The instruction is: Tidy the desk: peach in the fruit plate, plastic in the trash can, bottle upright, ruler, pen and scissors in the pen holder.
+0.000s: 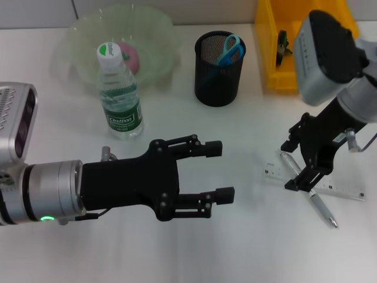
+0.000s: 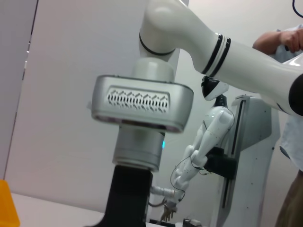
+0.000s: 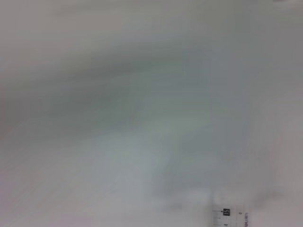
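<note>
Head view, right tool (image 1: pixel 298 177) over ruler (image 1: pixel 330 187) edge

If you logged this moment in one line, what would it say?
right gripper: down at pen on ruler | left gripper: open, idle | scissors: in pen holder | bottle: upright | peach: in fruit plate

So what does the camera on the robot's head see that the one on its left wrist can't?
Only the head view shows the desk items: an upright bottle, a peach in the plate, scissors in the pen holder, a ruler, a pen, and the open left gripper. Only the left wrist view shows a person and a small white machine behind. Both show the right arm and the yellow bin.
</note>
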Motion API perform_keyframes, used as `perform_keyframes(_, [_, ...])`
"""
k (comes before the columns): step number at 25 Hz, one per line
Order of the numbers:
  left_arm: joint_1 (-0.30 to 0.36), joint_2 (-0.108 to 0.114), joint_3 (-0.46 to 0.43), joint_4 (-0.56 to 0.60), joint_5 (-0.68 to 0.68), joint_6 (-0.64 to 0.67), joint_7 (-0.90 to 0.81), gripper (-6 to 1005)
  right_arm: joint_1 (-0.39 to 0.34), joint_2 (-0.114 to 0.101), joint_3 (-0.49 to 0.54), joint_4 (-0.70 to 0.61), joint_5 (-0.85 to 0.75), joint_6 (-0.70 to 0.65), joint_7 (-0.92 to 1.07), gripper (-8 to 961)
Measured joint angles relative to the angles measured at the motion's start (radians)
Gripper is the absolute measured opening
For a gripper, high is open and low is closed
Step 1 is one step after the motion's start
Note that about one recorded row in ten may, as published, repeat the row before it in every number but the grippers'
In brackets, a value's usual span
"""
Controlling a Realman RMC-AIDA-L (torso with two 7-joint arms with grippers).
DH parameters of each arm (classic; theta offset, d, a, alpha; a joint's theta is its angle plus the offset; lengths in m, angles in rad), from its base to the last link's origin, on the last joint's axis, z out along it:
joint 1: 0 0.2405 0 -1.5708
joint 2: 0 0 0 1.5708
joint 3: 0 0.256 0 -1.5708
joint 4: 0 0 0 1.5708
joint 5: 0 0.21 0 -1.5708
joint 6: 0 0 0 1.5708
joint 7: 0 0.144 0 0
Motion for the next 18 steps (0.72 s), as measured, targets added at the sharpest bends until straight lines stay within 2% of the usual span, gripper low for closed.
perform_keyframes(18, [-0.002,-0.004,-0.013,-0.011,0.008,-0.019,0.012,787,0.0,0.003,-0.139,0.109,0.013,0.175,0.021,777])
